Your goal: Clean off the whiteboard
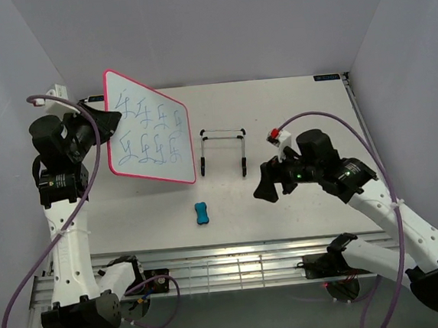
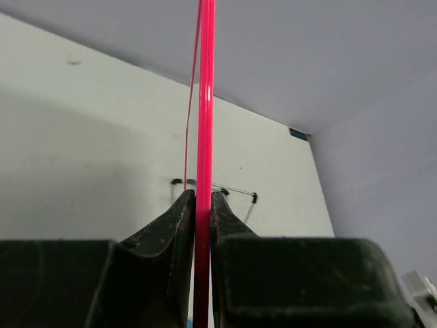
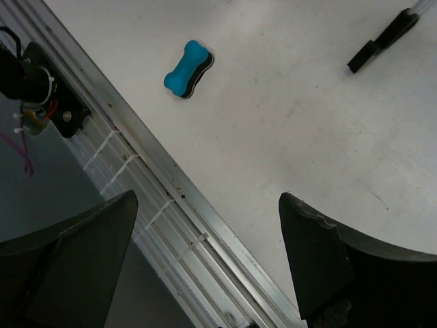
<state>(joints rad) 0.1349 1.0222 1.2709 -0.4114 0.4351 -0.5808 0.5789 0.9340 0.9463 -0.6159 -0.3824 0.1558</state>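
One rectangular glossy whiteboard with a thin pink-red frame (image 1: 149, 135) is standing up over the left rear part of the pale desk (image 1: 300, 211), tilted with its written face turned toward the overhead camera. Two rows of blue-green scribbles are showing on it. The left arm (image 1: 63, 178) is holding the board by its left edge. In the left wrist view the pink frame (image 2: 205, 102) is running edge-on straight up between the two black fingers (image 2: 174, 225), and the left jaws are pressing closed on it from both sides. Whether the board's lower corner is resting on the desk cannot be told.

One thin black wire stand (image 1: 224, 152) is sitting just to the right of the board, near the middle of the desk, with nothing on it. One small blue bone-shaped eraser (image 1: 201, 213) is lying flat on the desk in front of the stand and below the board's lower right corner, apart from both.

The right arm (image 1: 343, 176) is reaching in from the right, its jaws hanging above the desk to the right of the eraser and well clear of it. In the right wrist view the right jaws are standing wide apart and holding nothing; the eraser (image 3: 189, 68) is lying ahead of them, beside the aluminium rail (image 3: 157, 184) along the desk's near edge.
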